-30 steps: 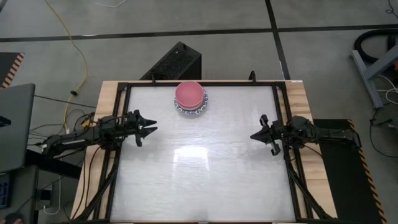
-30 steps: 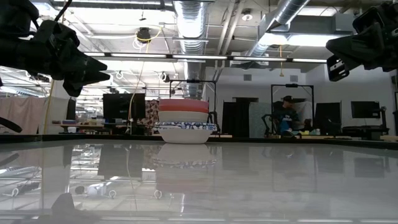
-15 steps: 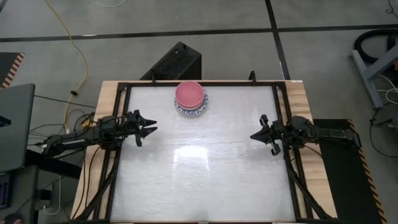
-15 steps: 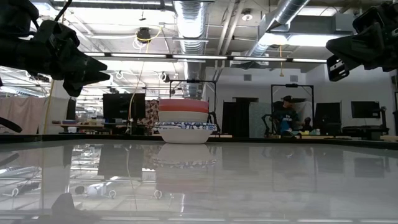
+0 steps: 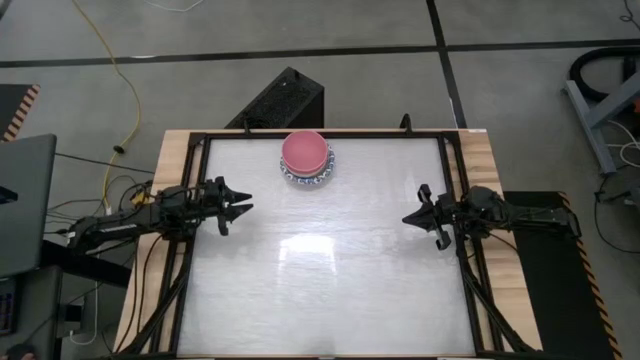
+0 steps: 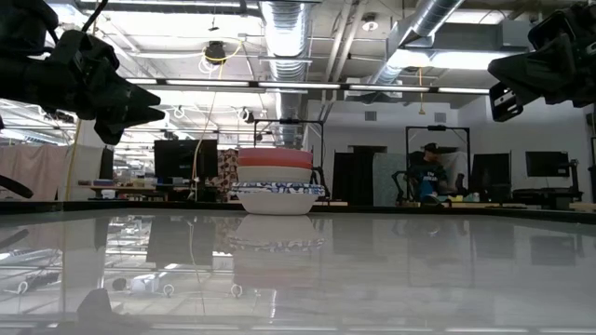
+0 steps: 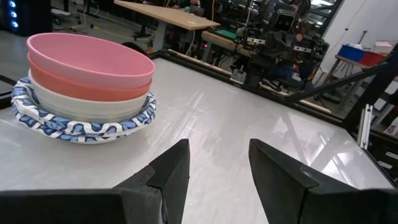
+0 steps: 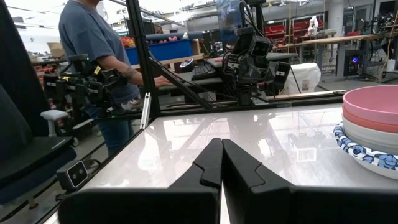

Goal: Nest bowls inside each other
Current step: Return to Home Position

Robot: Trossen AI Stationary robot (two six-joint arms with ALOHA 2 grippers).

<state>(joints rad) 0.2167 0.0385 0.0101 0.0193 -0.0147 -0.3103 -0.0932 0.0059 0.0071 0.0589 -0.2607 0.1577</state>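
Pink bowl point(image 7: 87, 59) topmost; orange-red bowl point(image 7: 79, 88) below; plain cream bowl point(image 7: 78, 107) next; lowest visible bowl point(image 7: 71, 126) white w/ blue swirl pattern round rim. Glossy white table point(image 5: 330, 280) w/ light wood border point(image 5: 172, 152). Black left gripper point(image 5: 240, 208), black right gripper point(image 5: 408, 217). Yellow cable point(image 5: 108, 55) on grey floor point(image 5: 400, 25). Grey-blue shirt point(image 8: 93, 37) on person.

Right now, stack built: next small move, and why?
Probably just shut the left gripper: its fingers stand apart, empty, at the left edge of the table, while the right gripper is shut at the right edge. The bowls sit nested, pink on top, clear of both.
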